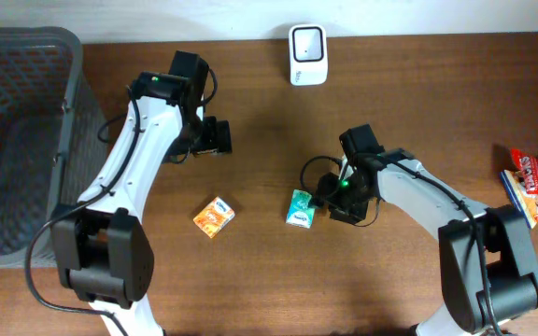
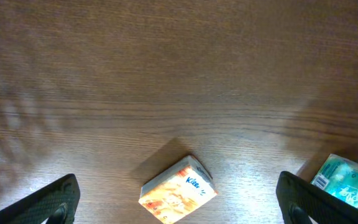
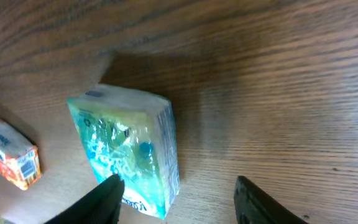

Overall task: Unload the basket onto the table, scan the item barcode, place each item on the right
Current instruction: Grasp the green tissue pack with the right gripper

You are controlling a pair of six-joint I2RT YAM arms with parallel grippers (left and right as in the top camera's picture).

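Observation:
A green tissue pack (image 1: 301, 207) lies flat on the wooden table; the right wrist view shows its teal wrapper (image 3: 129, 149). My right gripper (image 1: 330, 199) is low beside it, jaws apart (image 3: 179, 205). The left finger (image 3: 98, 202) overlaps the pack's near end. The right finger (image 3: 263, 202) stands well clear of the pack, with bare wood between them. An orange tissue pack (image 1: 214, 217) lies to the left (image 2: 178, 190). My left gripper (image 1: 217, 136) hovers above the table behind it, wide open (image 2: 179, 202) and empty. The white scanner (image 1: 306, 54) stands at the back edge.
A dark mesh basket (image 1: 17, 140) fills the left end of the table. Red snack bags (image 1: 535, 182) lie at the far right edge. The green pack's corner (image 2: 344, 180) shows at the right of the left wrist view.

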